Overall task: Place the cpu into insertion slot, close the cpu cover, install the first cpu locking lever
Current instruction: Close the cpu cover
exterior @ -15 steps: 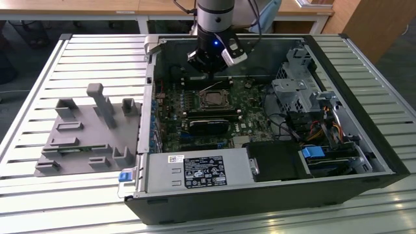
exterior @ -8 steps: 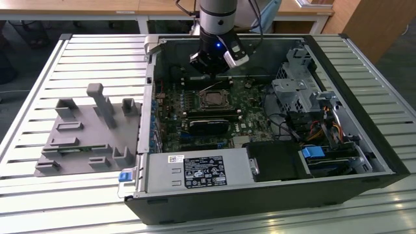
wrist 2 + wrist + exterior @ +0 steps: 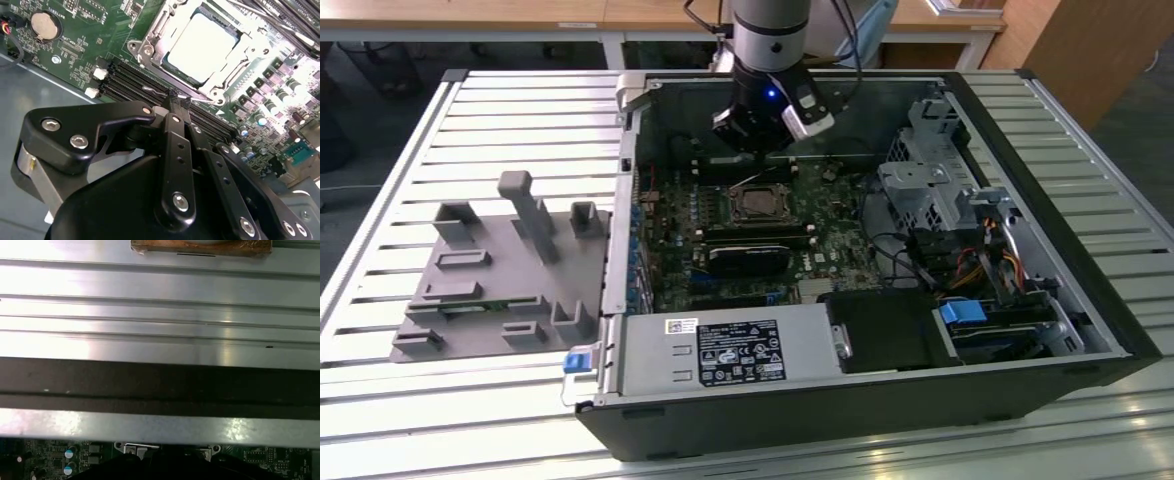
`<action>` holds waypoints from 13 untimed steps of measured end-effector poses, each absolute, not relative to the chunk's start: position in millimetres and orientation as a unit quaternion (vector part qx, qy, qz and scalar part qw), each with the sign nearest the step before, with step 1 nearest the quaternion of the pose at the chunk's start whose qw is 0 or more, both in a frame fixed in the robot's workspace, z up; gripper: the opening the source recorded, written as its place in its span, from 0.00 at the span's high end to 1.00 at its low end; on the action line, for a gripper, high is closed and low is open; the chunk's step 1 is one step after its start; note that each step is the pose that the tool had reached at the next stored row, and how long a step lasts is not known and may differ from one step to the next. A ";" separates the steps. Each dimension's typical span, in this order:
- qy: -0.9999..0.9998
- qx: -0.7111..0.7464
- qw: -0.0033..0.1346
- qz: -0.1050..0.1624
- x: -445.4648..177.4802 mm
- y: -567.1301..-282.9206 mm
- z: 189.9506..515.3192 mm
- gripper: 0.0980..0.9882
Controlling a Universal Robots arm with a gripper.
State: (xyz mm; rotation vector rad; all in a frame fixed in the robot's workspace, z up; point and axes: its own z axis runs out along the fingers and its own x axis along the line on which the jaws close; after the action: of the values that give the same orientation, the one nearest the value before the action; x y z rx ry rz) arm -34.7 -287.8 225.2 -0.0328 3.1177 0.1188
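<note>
Gripper (image 3: pixel 175 100) closed up at cpu cover (image 3: pixel 150 37) edge, cpu (image 3: pixel 202 42) w/in; can't tell if lever (image 3: pixel 156 90) is caught.

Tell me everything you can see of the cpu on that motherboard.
The cpu is a flat square chip with a pale silvery metal top, shining bright under the light. It lies level in the insertion slot on the green motherboard, and the silvery cpu cover frames it. The end effector is near one corner of the socket, apart from the chip.
</note>
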 end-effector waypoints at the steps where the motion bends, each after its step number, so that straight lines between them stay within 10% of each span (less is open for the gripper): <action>1: 0.999 -0.011 0.011 0.038 -34.1 -287.7 225.0 0.99; 13: 0.999 -0.010 0.011 0.038 -27.2 -287.5 220.5 0.99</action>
State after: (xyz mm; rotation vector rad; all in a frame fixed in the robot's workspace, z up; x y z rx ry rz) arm -27.2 -287.5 220.5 -0.0327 3.1178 0.1189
